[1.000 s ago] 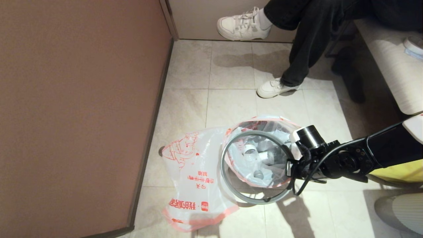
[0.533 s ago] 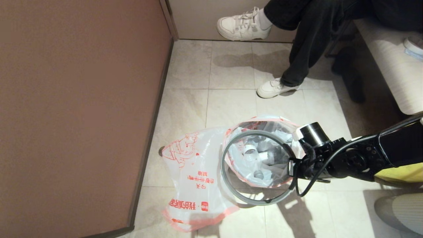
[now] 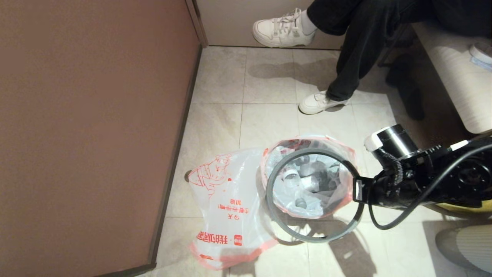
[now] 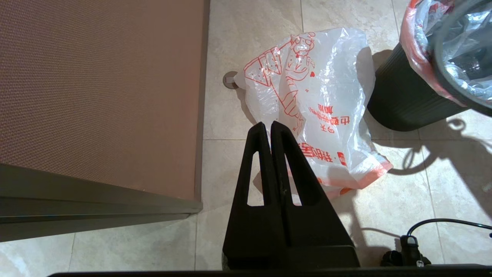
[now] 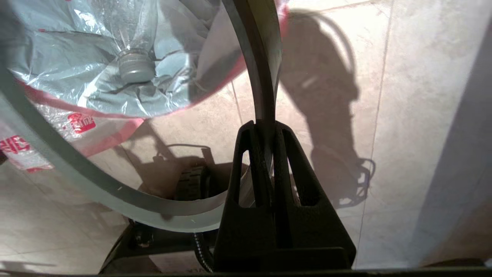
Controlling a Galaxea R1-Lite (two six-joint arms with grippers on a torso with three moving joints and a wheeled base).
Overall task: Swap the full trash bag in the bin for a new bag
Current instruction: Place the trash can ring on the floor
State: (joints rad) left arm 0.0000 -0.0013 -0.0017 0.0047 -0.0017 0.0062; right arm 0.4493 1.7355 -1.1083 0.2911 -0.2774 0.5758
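The black bin (image 4: pixel 403 104) stands on the tiled floor, lined with the full trash bag (image 3: pixel 307 192), whose pink hem is folded over the rim. Clear bottles (image 5: pixel 132 65) show inside it. The grey ring (image 3: pixel 313 238) is off the bin, held tilted above it and shifted to the right. My right gripper (image 3: pixel 357 190) is shut on the ring's right side (image 5: pixel 257 57). The new bag (image 3: pixel 226 200) lies limp and flat on the floor against the bin's left side. My left gripper (image 4: pixel 268 125) hangs shut and empty above the floor near that bag (image 4: pixel 326 96); the head view does not show it.
A brown wall panel (image 3: pixel 96 115) runs along the left, with a small door stop (image 3: pixel 187 176) at its foot. A seated person's legs and white sneakers (image 3: pixel 319 103) are beyond the bin. A pale bench (image 3: pixel 457 77) stands at the right.
My right gripper has risen with the grey ring in it. The ring now hangs further right, off centre over the bin. Both bags lie as before.
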